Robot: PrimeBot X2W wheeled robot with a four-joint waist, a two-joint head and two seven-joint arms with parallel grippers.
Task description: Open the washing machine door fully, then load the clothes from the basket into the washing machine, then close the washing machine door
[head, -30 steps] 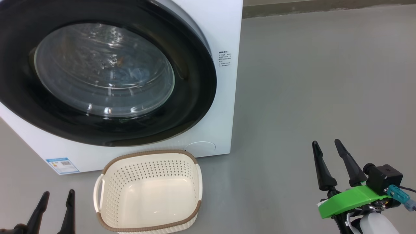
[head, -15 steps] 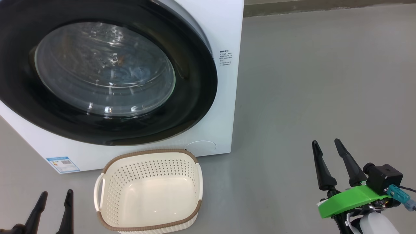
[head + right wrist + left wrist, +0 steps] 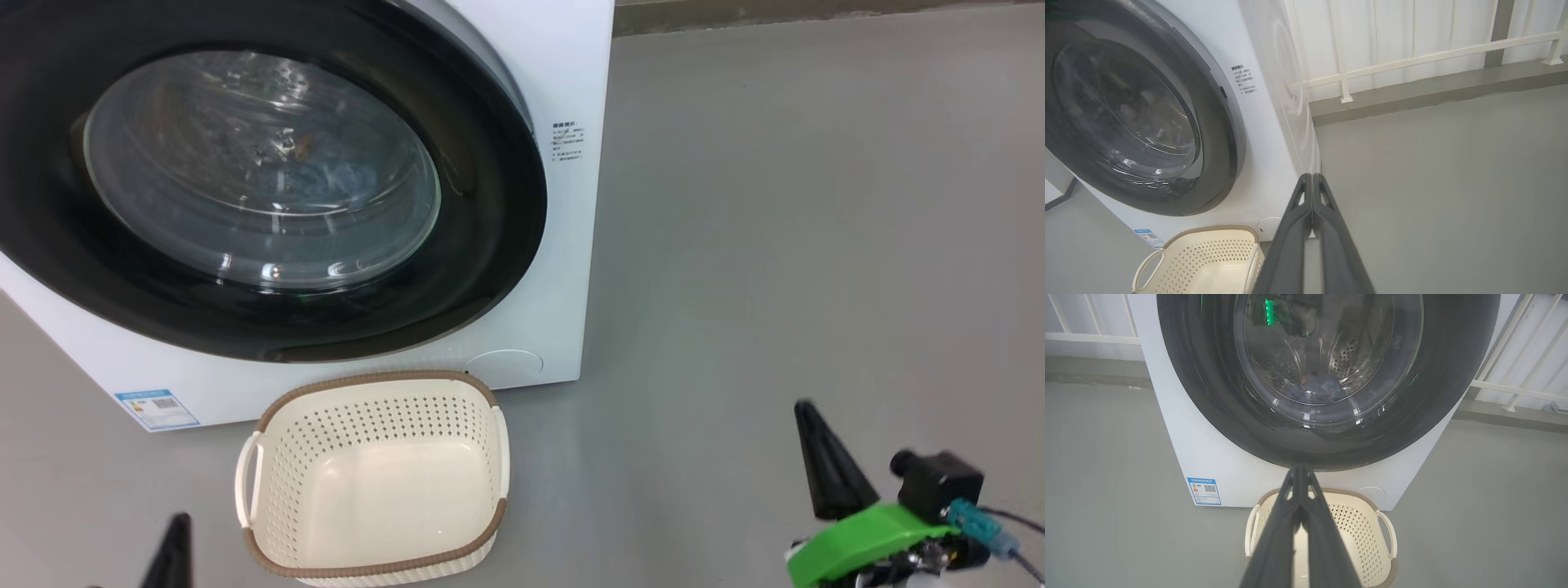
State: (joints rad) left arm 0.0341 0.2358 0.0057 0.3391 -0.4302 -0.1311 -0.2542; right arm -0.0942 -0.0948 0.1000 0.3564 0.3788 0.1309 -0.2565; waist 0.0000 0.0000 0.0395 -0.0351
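The washing machine stands at the upper left with its door shut flat against the front. Through the glass bowl I see blue fabric, the clothes, lying low in the steel drum. The cream basket sits on the floor just in front of the machine and holds nothing. My left gripper pokes up at the bottom left, left of the basket, and is shut on nothing. My right gripper is low at the right, well clear of the machine, also shut on nothing.
Bare grey floor spreads to the right of the machine. A white railing on a low kerb runs behind it. A blue label sticker marks the machine's lower left front.
Both grippers have gone from open to shut and have sunk lower in the head view. The door, basket and clothes stay as they were.
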